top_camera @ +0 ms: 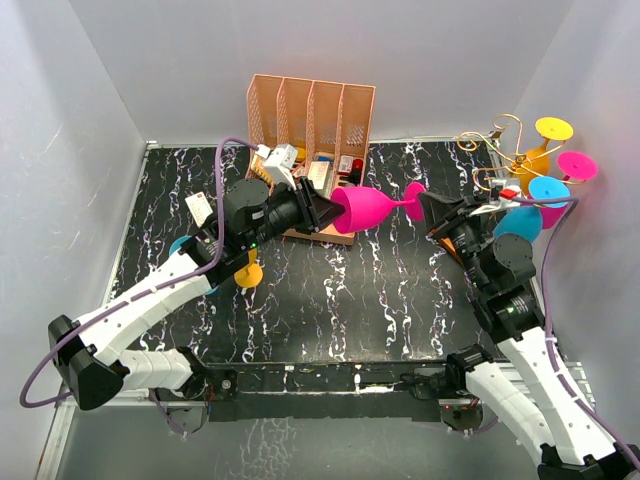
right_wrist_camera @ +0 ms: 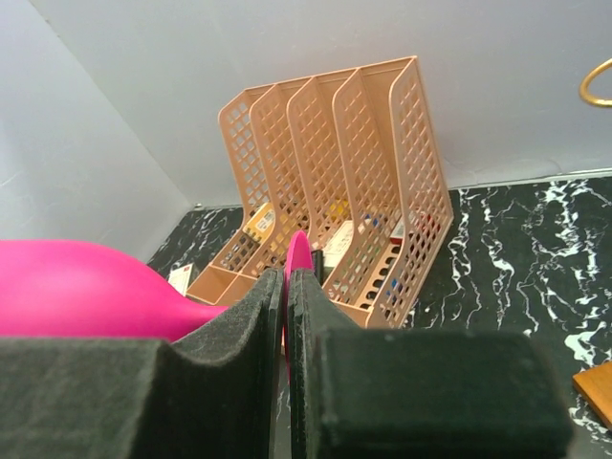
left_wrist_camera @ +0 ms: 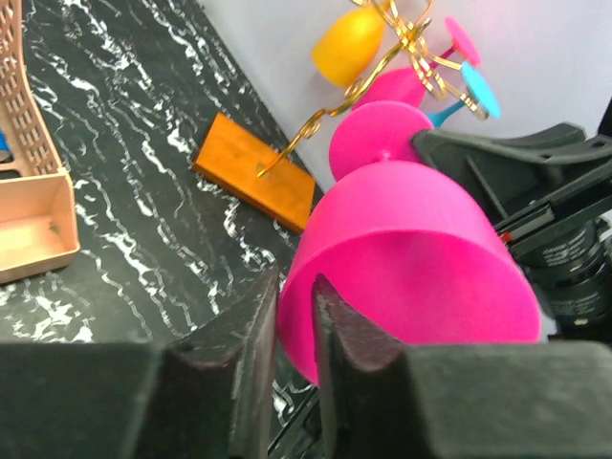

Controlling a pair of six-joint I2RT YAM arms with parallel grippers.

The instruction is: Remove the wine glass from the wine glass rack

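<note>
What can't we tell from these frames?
- Top view: rack base, hidden behind right arm.
- Right wrist: pink glass stem, behind right end effector fingers.
- Top view: organizer contents, too small.
- Top view: orange thing under left arm, mostly covered.

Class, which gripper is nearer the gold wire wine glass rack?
Right. The right gripper, holding the magenta wine glass by its foot, is beside the rack; the left gripper, on the glass rim, farther left.

Off its hooks: we see the magenta wine glass (top_camera: 368, 208) lying sideways in mid-air, rim pinched by the left hand (top_camera: 325, 212), foot by the right hand (top_camera: 428, 208). The gold wire wine glass rack (top_camera: 503, 158) stands upright on its orange-brown base just beyond the right hand.
</note>
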